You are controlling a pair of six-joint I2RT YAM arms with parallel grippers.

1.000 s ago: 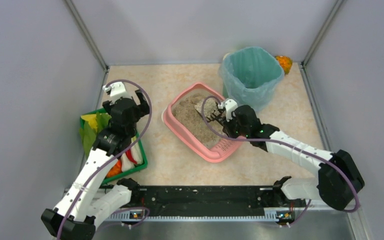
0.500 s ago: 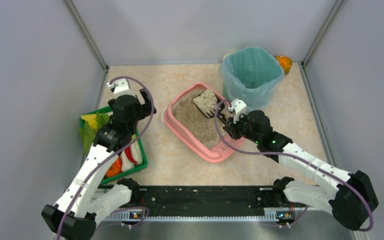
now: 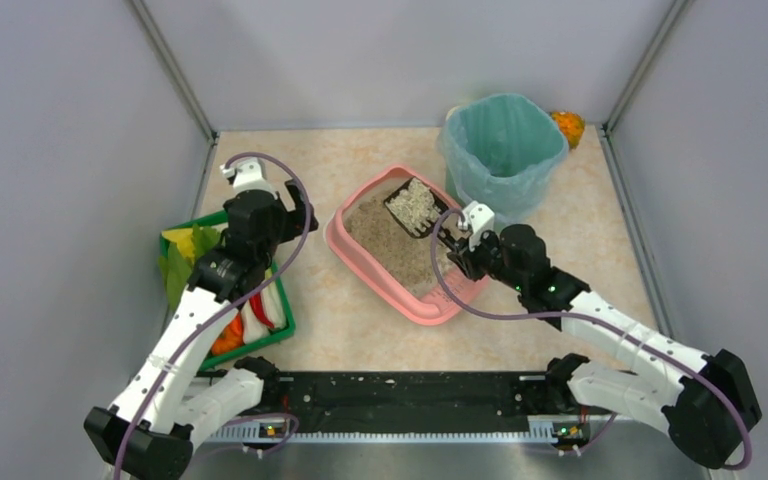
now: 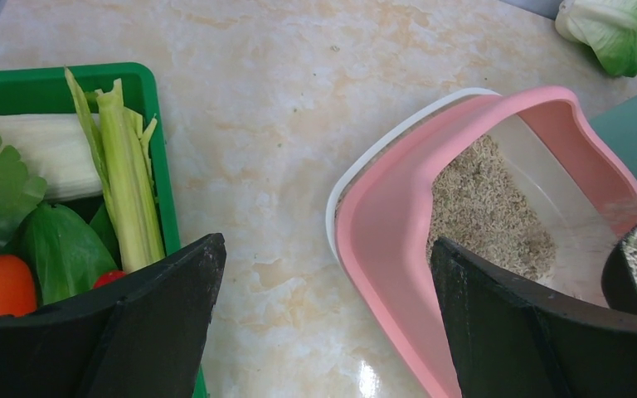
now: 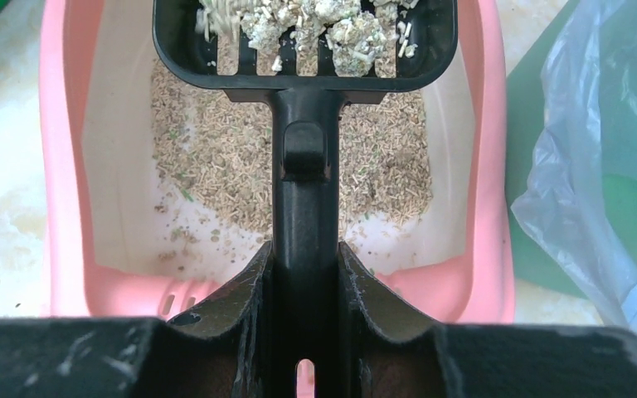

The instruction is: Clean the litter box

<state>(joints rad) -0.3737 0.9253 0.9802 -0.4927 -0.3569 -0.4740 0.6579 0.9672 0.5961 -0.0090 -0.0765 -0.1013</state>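
Beige marbled tabletop [image 3: 360,335] between grey walls. Found pink litter box [image 3: 438,302] at centre, near teal-lined bin [image 3: 490,190]. Noted right gripper [image 5: 305,282] pinching black scoop [image 3: 415,207], loaded, above the box. Noted left gripper [image 4: 328,274] spread wide, empty, beside green tray [image 3: 282,335].

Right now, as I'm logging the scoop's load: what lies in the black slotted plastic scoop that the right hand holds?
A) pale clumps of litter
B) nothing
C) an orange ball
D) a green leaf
A: the right wrist view shows pale clumps of litter in the black slotted plastic scoop, which the right hand holds over the shallow pink plastic litter box.
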